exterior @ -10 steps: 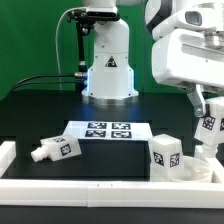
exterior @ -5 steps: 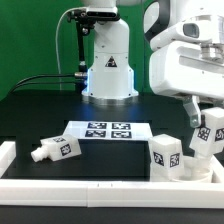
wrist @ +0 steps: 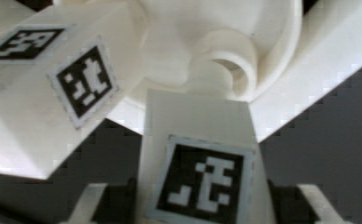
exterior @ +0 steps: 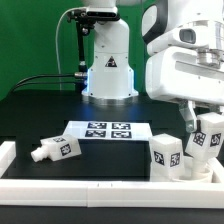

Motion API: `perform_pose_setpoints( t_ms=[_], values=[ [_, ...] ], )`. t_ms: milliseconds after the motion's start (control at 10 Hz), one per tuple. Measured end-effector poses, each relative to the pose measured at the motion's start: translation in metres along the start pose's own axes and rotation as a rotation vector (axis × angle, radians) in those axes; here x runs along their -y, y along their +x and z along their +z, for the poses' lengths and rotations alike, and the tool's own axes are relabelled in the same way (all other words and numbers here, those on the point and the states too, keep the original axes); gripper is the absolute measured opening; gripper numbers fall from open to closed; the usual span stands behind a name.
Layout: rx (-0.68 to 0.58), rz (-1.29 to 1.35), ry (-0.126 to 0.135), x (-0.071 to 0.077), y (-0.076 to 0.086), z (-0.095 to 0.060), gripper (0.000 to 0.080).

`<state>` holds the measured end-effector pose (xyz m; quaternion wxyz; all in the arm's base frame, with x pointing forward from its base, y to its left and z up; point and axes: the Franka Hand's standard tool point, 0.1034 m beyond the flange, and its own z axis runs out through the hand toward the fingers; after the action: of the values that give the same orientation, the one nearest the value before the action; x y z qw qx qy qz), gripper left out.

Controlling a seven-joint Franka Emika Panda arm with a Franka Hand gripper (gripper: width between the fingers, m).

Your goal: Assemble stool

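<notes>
Grips with the gripper (exterior: 202, 130) a stubby white leg (exterior: 207, 141), pinched between both fingers (wrist: 96, 203) with its tag facing outward. Hangs at the exterior view's right, holding that leg slightly tilted, low over the round seat (exterior: 203, 171) next to the white front rail (exterior: 100, 186). Shows, in the wrist view, the leg running out from the fingers toward a curled lip on the seat; cannot tell whether touching there. Has a second leg (exterior: 165, 155) just beside, toward the exterior view's left, upright in the round seat with tags on two faces. Has a third leg (exterior: 56, 150) well apart, on its side near the exterior view's left edge of the table. Has the marker board (exterior: 108, 130) lying flat farther back, between those two legs, in front of the arm's base (exterior: 108, 65).
</notes>
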<state>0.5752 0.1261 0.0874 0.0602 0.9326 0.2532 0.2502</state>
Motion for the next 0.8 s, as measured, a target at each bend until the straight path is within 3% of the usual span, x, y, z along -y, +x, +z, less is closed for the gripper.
perform_pose_setpoints(
  t_ms=[800],
  values=[
    [0.025,-0.002,0.001,0.006,-0.013,0.011,0.0323]
  ],
)
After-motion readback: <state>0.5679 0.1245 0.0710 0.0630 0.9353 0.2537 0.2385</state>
